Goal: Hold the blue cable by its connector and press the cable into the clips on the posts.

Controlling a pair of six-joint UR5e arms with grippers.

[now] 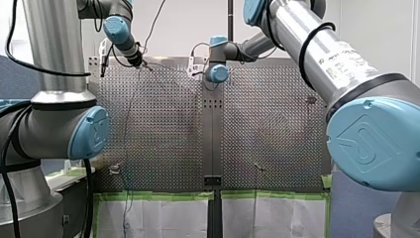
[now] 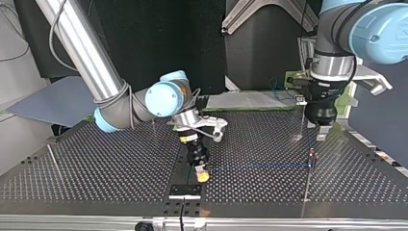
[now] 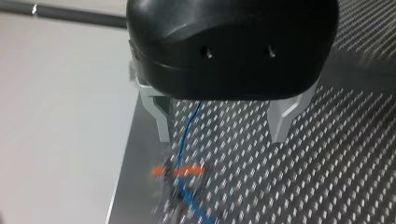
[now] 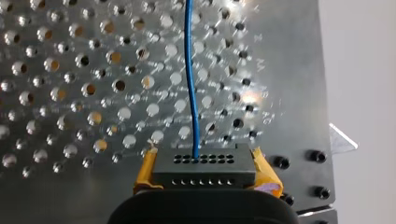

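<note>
The blue cable (image 2: 260, 166) runs taut just over the perforated table (image 2: 120, 163), from my right gripper (image 2: 202, 172) to a small post (image 2: 312, 155) at the top view's right. My right gripper (image 4: 205, 173) is shut, its yellow pads (image 4: 145, 170) clamping the black connector (image 4: 204, 164); the blue cable (image 4: 190, 79) leaves it straight ahead. My left gripper (image 2: 323, 134) hangs just above and behind that post. Its metal fingers (image 3: 159, 116) stand open, and my left gripper (image 3: 222, 137) is over the cable (image 3: 183, 135), which leads to an orange clip (image 3: 180, 171) ahead of the fingertips.
A black bracket (image 2: 185, 190) sits on the table's middle seam near the top view's near edge. A thin upright rod (image 2: 53, 161) stands at that view's left. More small clip posts (image 1: 115, 169) (image 1: 257, 167) dot the plate in the front view, with green tape (image 1: 158, 195) along its edge.
</note>
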